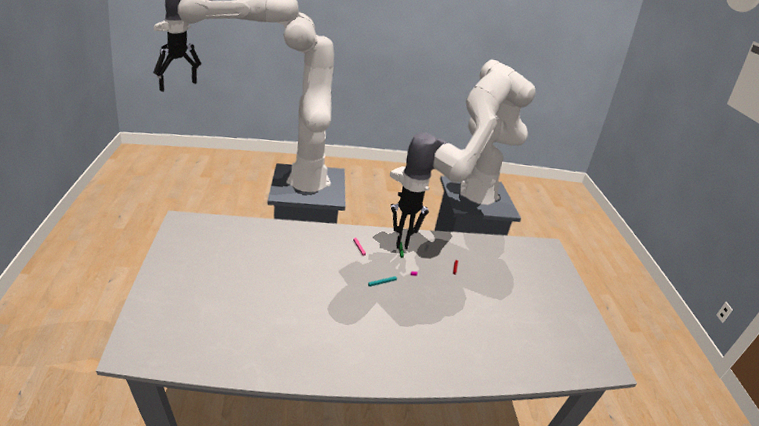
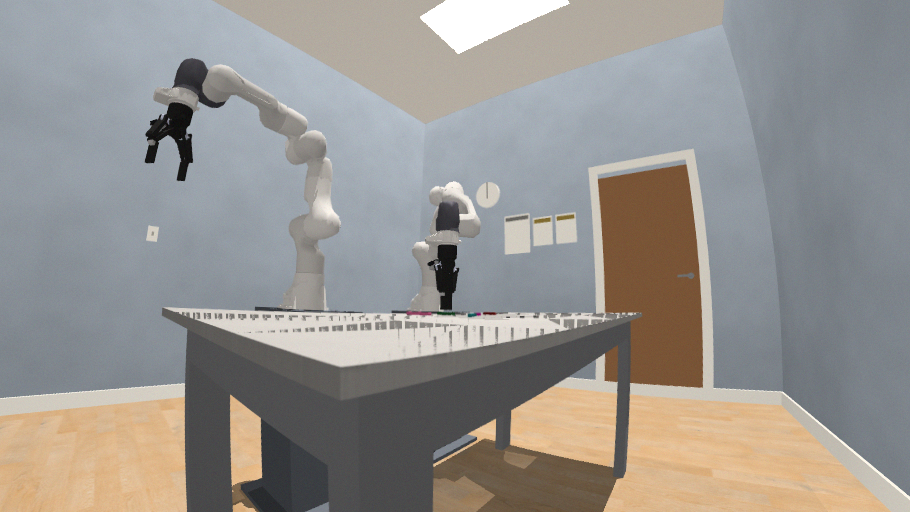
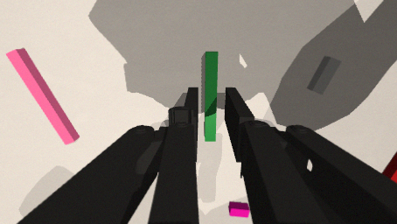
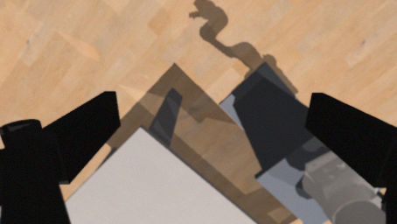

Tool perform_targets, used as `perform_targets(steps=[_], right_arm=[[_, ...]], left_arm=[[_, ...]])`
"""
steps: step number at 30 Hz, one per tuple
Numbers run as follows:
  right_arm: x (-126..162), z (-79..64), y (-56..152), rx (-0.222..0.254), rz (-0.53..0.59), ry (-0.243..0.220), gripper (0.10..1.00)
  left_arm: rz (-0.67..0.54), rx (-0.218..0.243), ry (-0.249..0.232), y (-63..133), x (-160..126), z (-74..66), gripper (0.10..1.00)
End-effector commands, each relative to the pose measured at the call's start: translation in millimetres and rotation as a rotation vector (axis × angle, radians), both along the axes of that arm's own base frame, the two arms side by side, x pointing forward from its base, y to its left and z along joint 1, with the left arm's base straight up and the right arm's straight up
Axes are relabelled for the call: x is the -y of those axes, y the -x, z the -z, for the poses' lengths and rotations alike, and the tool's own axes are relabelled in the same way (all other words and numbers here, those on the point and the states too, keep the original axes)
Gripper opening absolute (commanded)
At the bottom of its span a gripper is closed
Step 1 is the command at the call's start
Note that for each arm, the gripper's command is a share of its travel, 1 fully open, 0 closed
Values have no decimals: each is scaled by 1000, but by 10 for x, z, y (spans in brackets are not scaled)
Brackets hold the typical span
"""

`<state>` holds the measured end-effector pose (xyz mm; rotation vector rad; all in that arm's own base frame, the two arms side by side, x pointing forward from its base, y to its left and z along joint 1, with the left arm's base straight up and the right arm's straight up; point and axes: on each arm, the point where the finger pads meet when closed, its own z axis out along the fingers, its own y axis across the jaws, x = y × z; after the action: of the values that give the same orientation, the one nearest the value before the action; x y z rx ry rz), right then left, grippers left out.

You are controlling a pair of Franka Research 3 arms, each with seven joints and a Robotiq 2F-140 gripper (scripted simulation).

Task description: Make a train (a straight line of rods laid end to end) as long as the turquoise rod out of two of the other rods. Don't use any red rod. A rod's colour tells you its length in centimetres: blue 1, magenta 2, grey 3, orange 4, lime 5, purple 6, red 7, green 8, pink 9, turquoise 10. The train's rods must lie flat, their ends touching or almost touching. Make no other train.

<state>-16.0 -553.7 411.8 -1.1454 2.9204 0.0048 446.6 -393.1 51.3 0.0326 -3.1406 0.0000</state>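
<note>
My left gripper (image 1: 402, 247) (image 3: 211, 103) is open with a narrow gap. Its fingers stand on either side of the green rod (image 1: 401, 254) (image 3: 210, 127), with a gap to it on both sides in the left wrist view. The turquoise rod (image 1: 382, 281) lies slanted on the table. The pink rod (image 1: 360, 246) (image 3: 43, 96) and the short magenta rod (image 1: 414, 273) (image 3: 239, 211) lie apart from it. A grey rod (image 3: 323, 75) lies in shadow in the left wrist view. My right gripper (image 1: 178, 84) (image 2: 166, 169) (image 4: 212, 109) is wide open and empty, high up and away from the rods.
The red rod (image 1: 455, 267) (image 3: 394, 174) lies on the table (image 1: 241, 324) (image 2: 286, 343), on the far side of the magenta rod from the pink one. In the right wrist view, a table corner (image 4: 149, 175), the floor and an arm's pedestal show below.
</note>
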Motion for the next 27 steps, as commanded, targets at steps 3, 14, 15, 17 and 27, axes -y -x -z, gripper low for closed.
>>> perform_targets(steps=[3,14,15,17,27], right_arm=[[5,-12,19,-3,-5,5,1000],[5,-12,19,-3,-5,5,1000],[5,-12,19,-3,-5,5,1000],[5,-12,19,-3,-5,5,1000],[5,-12,19,-3,-5,5,1000]], left_arm=[[-1,1,0,1,1,31,231],[-1,1,0,1,1,111,231],[-1,1,0,1,1,120,231],[-1,1,0,1,1,135,231],[-1,1,0,1,1,160,231]])
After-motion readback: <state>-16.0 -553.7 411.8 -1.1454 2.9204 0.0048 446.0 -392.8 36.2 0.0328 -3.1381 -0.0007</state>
